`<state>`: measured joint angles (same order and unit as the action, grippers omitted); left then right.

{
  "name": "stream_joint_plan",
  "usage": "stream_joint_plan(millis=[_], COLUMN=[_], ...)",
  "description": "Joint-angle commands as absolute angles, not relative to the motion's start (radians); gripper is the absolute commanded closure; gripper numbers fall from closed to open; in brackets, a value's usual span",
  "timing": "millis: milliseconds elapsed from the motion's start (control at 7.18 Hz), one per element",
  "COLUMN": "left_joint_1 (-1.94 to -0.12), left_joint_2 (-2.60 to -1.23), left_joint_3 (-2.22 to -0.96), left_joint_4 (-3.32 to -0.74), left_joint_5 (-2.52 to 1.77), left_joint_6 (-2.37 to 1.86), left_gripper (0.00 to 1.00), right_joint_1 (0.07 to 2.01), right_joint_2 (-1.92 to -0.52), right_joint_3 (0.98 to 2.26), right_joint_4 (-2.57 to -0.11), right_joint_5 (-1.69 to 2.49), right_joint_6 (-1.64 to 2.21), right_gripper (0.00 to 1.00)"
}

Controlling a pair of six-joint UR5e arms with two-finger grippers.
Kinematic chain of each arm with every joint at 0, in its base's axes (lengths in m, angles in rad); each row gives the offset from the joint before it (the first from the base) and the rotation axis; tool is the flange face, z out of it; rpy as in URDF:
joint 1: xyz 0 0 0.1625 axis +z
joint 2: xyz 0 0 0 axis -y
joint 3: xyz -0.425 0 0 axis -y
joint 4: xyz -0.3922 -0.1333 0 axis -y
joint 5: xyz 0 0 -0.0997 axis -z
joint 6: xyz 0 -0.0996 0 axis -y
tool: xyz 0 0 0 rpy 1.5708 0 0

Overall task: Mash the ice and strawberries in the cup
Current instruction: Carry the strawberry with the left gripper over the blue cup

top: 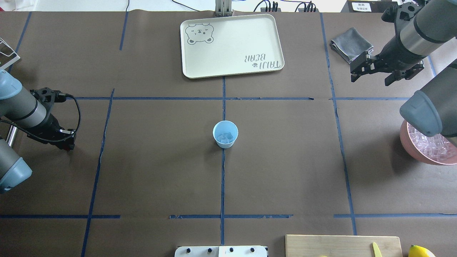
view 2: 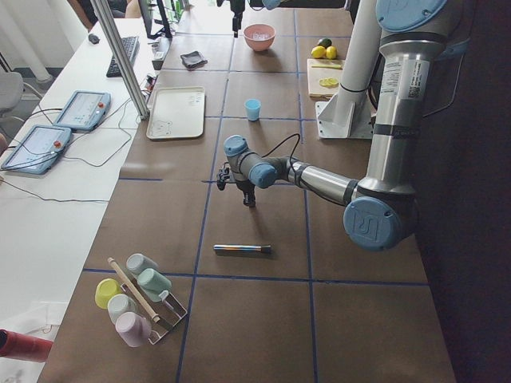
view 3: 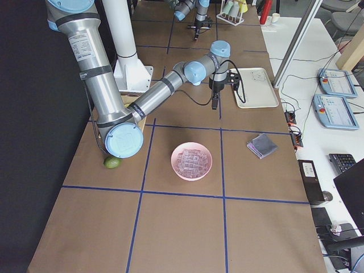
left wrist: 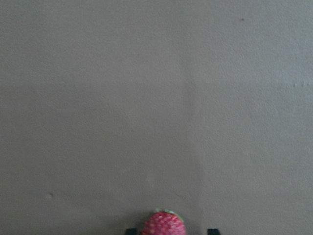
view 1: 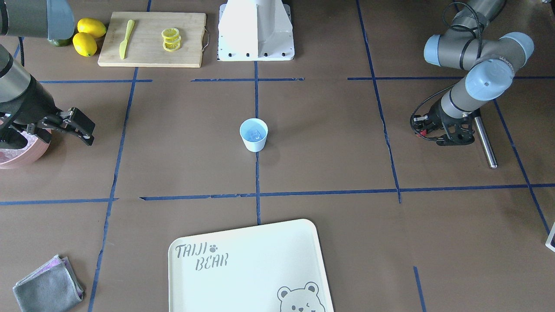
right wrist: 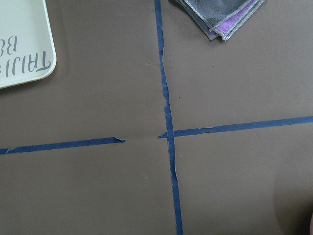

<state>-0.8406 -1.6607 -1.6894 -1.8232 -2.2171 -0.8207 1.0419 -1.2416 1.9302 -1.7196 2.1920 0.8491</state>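
The pale blue cup (top: 225, 134) stands at the table's middle and also shows in the front view (view 1: 253, 139). Clear ice cubes (top: 225, 136) lie inside it. More ice fills the pink bowl (top: 405, 142) on my right side. My left gripper (top: 68, 144) points down at the table, far left of the cup. In the left wrist view a red bumpy strawberry (left wrist: 164, 225) sits between its fingertips, which barely show, and the gripper is still closing on it. My right gripper (top: 371, 76) is open and empty, raised beyond the bowl.
A metal rod (view 1: 484, 141) lies beside my left gripper. A cream tray (top: 232, 46) sits at the far side, with a grey cloth (top: 351, 44) to its right. A cutting board (view 1: 151, 39) with lemon slices and a knife, and lemons (view 1: 89, 37), sit near my base.
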Motion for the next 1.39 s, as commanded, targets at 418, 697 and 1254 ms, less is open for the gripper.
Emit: stream_joint_plan(millis=[418,697,1254], left_joint_1=[-0.845,-0.81,-0.608], left_joint_2=[-1.817,-2.032,-2.343], left_joint_3=[-1.79,-1.772,-1.591], left_joint_4=[-1.76,-1.736,-1.749], left_joint_5=[-2.239,-2.255,-2.091], left_joint_6=[-0.935,-1.159,-1.413], left_gripper=[1.0,1.0,1.0], right_joint_1=[1.055,1.084,1.126], right_joint_2=[-1.241,-1.241,-1.264], right_joint_3=[1.936,1.936,1.93], right_joint_4=[-1.72,-1.717,-1.718], right_joint_5=[2.226,2.243,2.241], right_joint_6=[0.848,0.829,0.737], right_gripper=[0.0,0.0,0.0])
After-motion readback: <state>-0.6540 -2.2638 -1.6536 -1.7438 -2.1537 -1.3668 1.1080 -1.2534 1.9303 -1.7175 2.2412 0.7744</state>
